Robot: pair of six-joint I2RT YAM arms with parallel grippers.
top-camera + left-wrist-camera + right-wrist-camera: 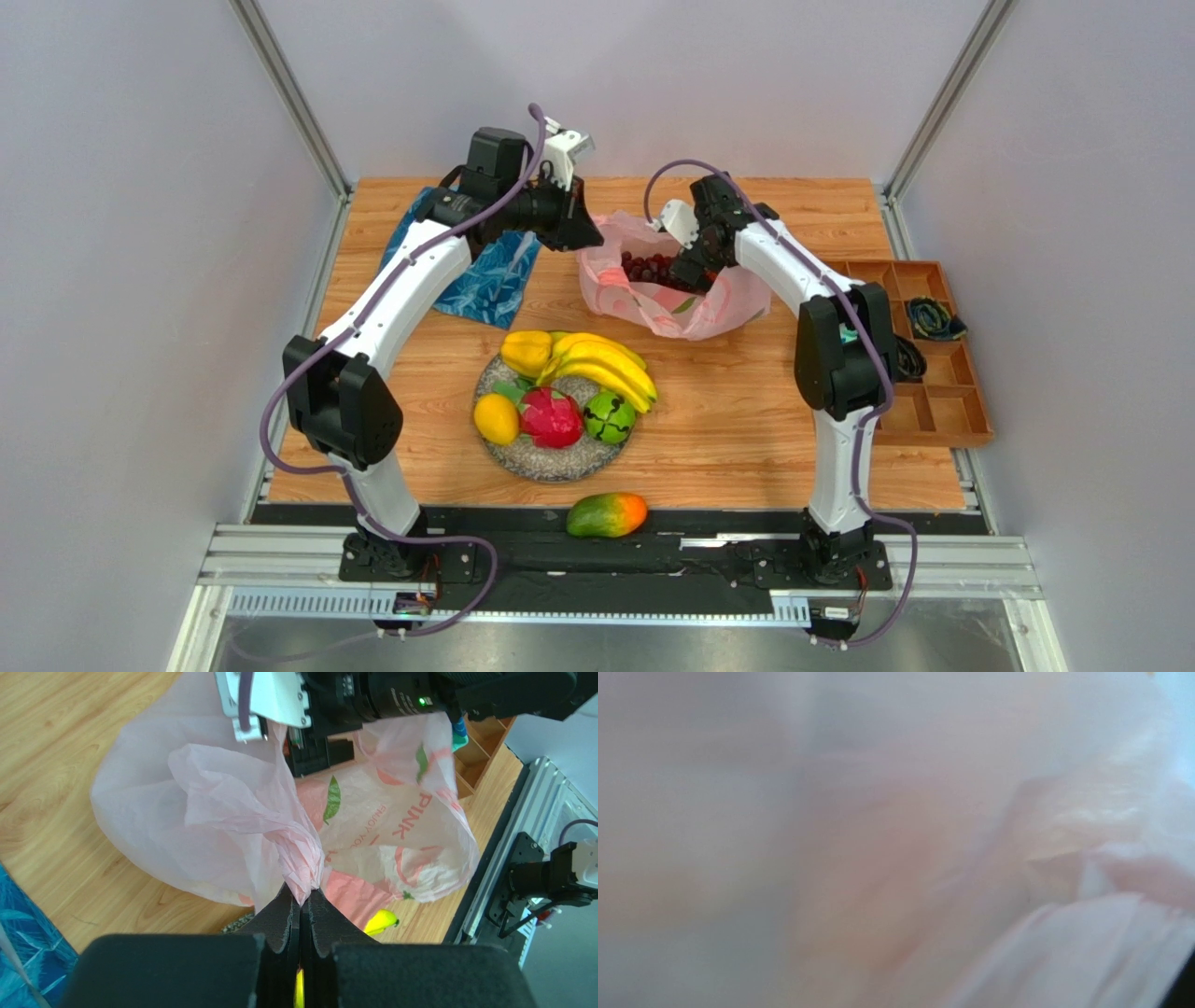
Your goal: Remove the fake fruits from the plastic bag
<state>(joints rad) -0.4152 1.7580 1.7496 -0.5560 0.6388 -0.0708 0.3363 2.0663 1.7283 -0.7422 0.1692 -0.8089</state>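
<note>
Step in hand, as I read it: fetching the orange fruit inside the bag [709,305], upper centre of the top view.

To do it well: hold the rim high so the mouth gapes, come down on the fruit clear of the film, close on fruit only, lift straight out.

Jaws: the left gripper [303,899] is pressed together, pinching a gathered fold of the bag's rim. The right gripper [690,266] sits in the bag's mouth beside the grapes. Its own camera shows only pink film, so I cannot tell spread or grip.

Other fruits lie on the plate [522,455], lower centre.
</note>
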